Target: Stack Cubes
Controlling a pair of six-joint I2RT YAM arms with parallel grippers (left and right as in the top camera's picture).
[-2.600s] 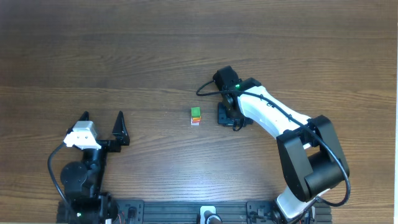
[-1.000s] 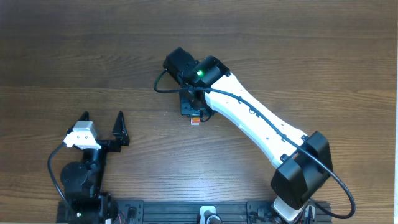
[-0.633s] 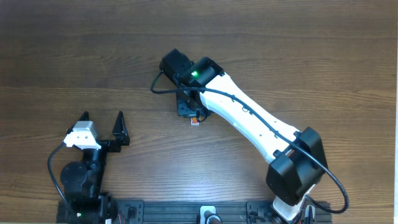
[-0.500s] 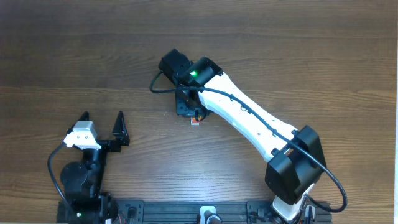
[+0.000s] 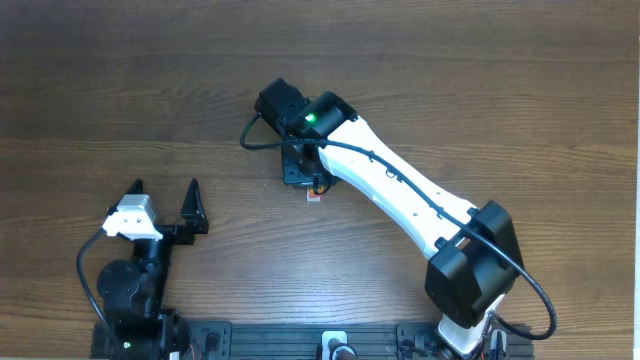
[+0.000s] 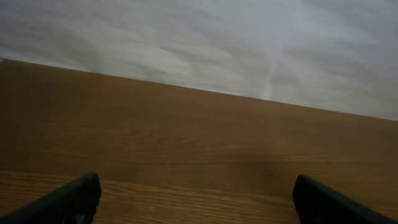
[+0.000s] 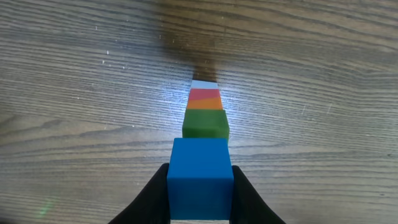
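Observation:
In the right wrist view my right gripper (image 7: 200, 186) is shut on a blue cube (image 7: 200, 175), held just above a small stack. The stack's top is a green cube (image 7: 206, 123), with orange, red and a pale cube (image 7: 204, 84) showing beneath it. From above, the right gripper (image 5: 303, 172) sits over the middle of the table and hides most of the stack (image 5: 314, 195), whose lower edge peeks out below it. My left gripper (image 5: 163, 196) rests open at the near left, far from the cubes, with nothing between its fingers.
The wooden table (image 5: 480, 90) is bare around the stack. The right arm (image 5: 400, 200) stretches diagonally from the near right across the centre. A pale wall stands beyond the table edge (image 6: 199, 93) in the left wrist view.
My right gripper swung from beside the stack's right to over it, carrying the blue cube. In the last half second it barely shifted. The left arm stayed still.

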